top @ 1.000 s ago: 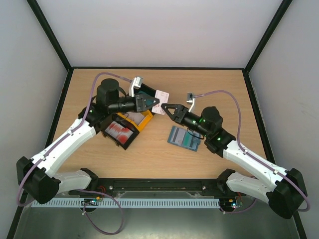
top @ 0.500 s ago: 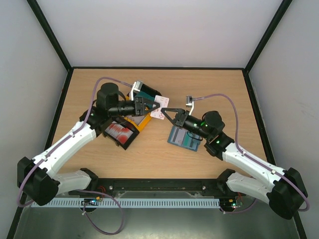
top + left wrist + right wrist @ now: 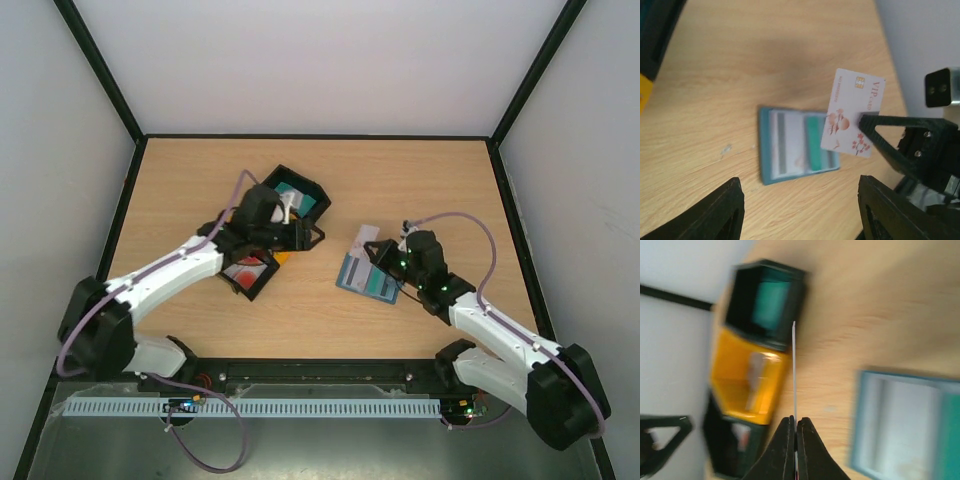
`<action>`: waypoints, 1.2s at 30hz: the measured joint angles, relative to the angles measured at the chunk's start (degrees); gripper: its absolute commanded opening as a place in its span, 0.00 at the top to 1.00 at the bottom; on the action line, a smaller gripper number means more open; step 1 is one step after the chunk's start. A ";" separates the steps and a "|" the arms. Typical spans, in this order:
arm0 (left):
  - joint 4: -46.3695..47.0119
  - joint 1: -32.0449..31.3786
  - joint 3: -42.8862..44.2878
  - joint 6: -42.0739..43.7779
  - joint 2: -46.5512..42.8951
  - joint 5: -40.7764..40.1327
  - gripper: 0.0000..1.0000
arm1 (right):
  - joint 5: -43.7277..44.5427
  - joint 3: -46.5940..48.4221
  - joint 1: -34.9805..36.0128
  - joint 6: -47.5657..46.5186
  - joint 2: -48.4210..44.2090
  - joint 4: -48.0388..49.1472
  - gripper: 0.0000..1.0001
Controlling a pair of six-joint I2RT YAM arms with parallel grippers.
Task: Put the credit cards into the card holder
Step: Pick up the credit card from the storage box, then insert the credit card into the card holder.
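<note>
A white credit card (image 3: pixel 852 112) with red flower print is pinched in my right gripper (image 3: pixel 376 250), which is shut on it. It hangs well above the far edge of the card holder (image 3: pixel 368 279), a slate-blue wallet lying open and flat on the table. In the right wrist view the credit card (image 3: pixel 794 365) shows edge-on between the closed fingertips (image 3: pixel 790 427), with the card holder (image 3: pixel 905 425) to the right. My left gripper (image 3: pixel 305 235) stands open and empty over the trays. In its wrist view the left gripper (image 3: pixel 800 210) frames the card holder (image 3: pixel 797 145).
A black tray (image 3: pixel 300 195) with a teal card stack sits behind the left gripper. A yellow tray (image 3: pixel 747 375) lies beside it. Another black tray (image 3: pixel 248 275) holds red-printed cards. Black frame rails edge the table.
The left gripper opened, let go of the card and moved down. The right gripper shut on the card and carried it down toward the card holder.
</note>
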 measured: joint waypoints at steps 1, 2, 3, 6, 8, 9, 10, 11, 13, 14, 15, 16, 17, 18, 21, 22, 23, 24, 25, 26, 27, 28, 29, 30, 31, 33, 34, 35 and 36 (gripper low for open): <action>0.00 -0.87 0.00 0.33 1.70 -0.66 0.38 | 0.04 -1.70 -1.31 -0.17 0.02 -1.27 0.98; 0.04 -1.53 0.00 0.68 3.98 -1.68 0.40 | 0.13 -3.39 -2.62 -0.35 0.02 -2.71 0.98; 0.22 -2.99 0.02 0.98 6.16 -2.32 0.42 | 0.13 -4.79 -3.87 -0.48 0.02 -4.02 0.98; 0.00 -5.20 1.25 1.79 13.07 -3.74 0.47 | -0.48 -7.50 -7.10 -0.66 0.09 -6.38 0.98; -0.63 -6.64 3.78 2.36 18.10 -4.50 0.48 | -1.38 -8.74 -8.81 -0.74 0.42 -6.93 0.98; -0.63 -7.15 4.85 2.58 20.04 -4.79 0.49 | -1.77 -9.20 -9.31 -0.76 0.66 -6.97 0.98; -0.72 -7.67 5.97 2.86 21.90 -5.20 0.50 | -2.12 -9.62 -9.64 -0.76 0.83 -6.99 0.98; -0.79 -8.15 6.95 3.06 23.32 -5.53 0.50 | -2.69 -10.10 -9.90 -0.72 1.05 -7.02 0.98; -0.79 -8.81 8.33 3.30 25.27 -6.08 0.50 | -3.69 -10.82 -10.05 -0.66 1.38 -6.99 0.98; -0.79 -8.90 8.74 3.34 25.86 -6.23 0.51 | -4.22 -11.04 -10.10 -0.63 1.55 -6.99 0.98; -0.70 -9.05 9.16 3.41 26.49 -6.45 0.51 | -4.59 -11.08 -10.14 -0.63 1.70 -6.99 0.98; -0.63 -9.14 9.57 3.43 27.15 -6.58 0.51 | -5.01 -11.10 -10.14 -0.63 1.95 -6.91 0.98; -0.44 -9.25 9.90 3.43 27.82 -6.64 0.52 | -5.51 -11.15 -10.14 -0.66 2.25 -6.75 0.98; -0.33 -9.25 10.12 3.43 28.46 -6.67 0.52 | -6.03 -11.19 -10.16 -0.68 2.69 -6.60 0.98; -0.22 -9.27 10.32 3.43 30.03 -6.71 0.55 | -7.76 -11.76 -10.21 -0.79 4.26 -5.68 0.98; -0.20 -9.33 10.32 3.43 30.53 -6.73 0.57 | -8.20 -12.00 -10.21 -0.79 4.70 -5.38 0.98; -0.20 -9.35 10.32 3.34 30.95 -6.75 0.59 | -8.50 -12.22 -10.25 -0.79 5.05 -4.96 0.98; -0.17 -9.38 10.32 3.37 31.41 -6.82 0.61 | -8.90 -12.44 -10.25 -0.79 5.57 -4.20 0.98; -0.15 -9.38 10.32 3.30 31.85 -6.93 0.63 | -9.18 -12.52 -10.29 -0.79 5.95 -3.76 0.98; -0.15 -9.40 10.32 3.28 32.22 -6.97 0.65 | -9.46 -12.61 -10.29 -0.79 6.34 -3.13 0.98; -0.13 -9.42 10.32 3.17 32.50 -7.02 0.67 | -9.68 -12.72 -10.29 -0.76 6.80 -2.32 0.98; -0.11 -9.49 10.32 3.15 32.76 -7.08 0.68 | -9.90 -12.83 -10.29 -0.72 7.23 -1.57 0.98; -0.09 -9.53 10.32 3.13 32.98 -7.15 0.69 | -10.10 -13.00 -10.29 -0.68 7.61 -0.81 0.98; -0.07 -9.53 10.29 3.08 33.07 -7.17 0.70 | -10.25 -13.18 -10.29 -0.59 7.98 -0.09 0.98; -0.02 -9.53 10.29 3.04 33.11 -7.17 0.71 | -10.47 -13.40 -10.29 -0.59 8.33 0.72 0.98; 0.07 -9.66 10.29 2.99 33.16 -7.19 0.74 | -10.84 -13.73 -10.29 -0.46 8.85 2.14 0.98; 0.09 -9.68 10.29 3.02 33.27 -7.19 0.74 | -10.99 -13.84 -10.29 -0.35 9.05 2.75 0.98; 0.17 -9.70 10.29 2.99 33.44 -7.21 0.75 | -11.08 -13.94 -10.29 -0.13 9.18 3.26 0.98; 0.24 -9.73 10.27 2.97 33.73 -7.30 0.75 | -11.17 -14.03 -10.29 0.13 9.22 3.67 0.98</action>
